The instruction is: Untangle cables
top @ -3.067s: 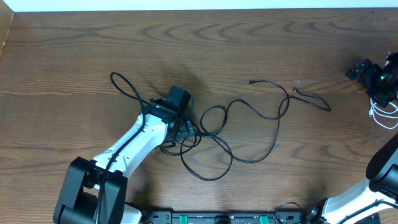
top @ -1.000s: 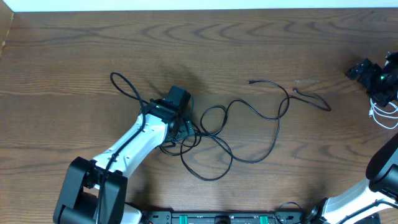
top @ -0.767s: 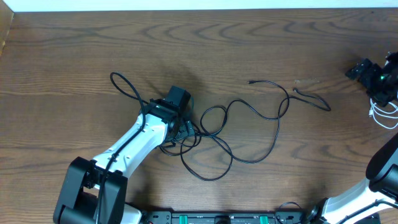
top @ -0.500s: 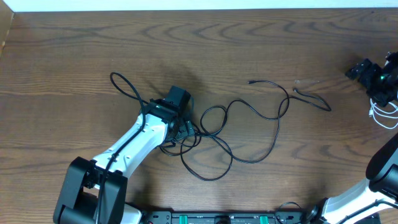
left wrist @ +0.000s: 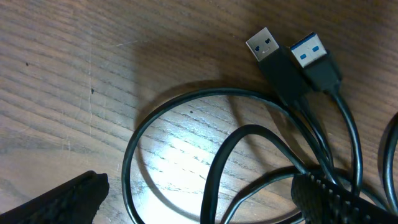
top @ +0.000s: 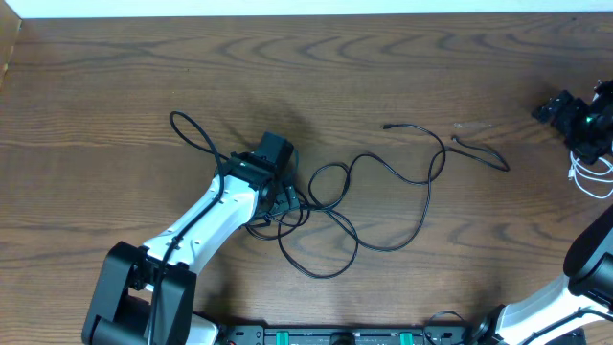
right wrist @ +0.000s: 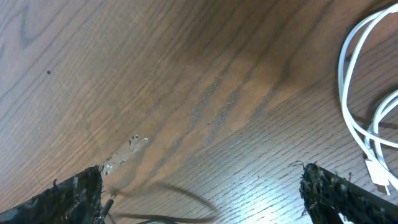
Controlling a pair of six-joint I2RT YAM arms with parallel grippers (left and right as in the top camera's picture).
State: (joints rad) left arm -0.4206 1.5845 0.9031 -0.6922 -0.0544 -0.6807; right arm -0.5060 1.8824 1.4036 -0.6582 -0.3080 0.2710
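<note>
Several black cables (top: pixel 383 192) lie tangled across the middle of the table. One loose end lies at the right (top: pixel 484 153). My left gripper (top: pixel 284 199) hangs low over the knot, open. In the left wrist view its fingers (left wrist: pixel 56 199) straddle black cable loops (left wrist: pixel 217 168) without clamping them. Two USB plugs (left wrist: pixel 286 53) lie side by side just beyond. My right gripper (top: pixel 556 107) is open and empty at the far right edge. A white cable (top: pixel 589 177) lies beside it and shows in the right wrist view (right wrist: pixel 357 124).
The thicker black robot wires and the arm bases (top: pixel 335 335) run along the front edge. The table's back edge (top: pixel 306 13) is far from the cables. A small scuff mark (right wrist: pixel 124 155) sits on the wood in front of the right gripper.
</note>
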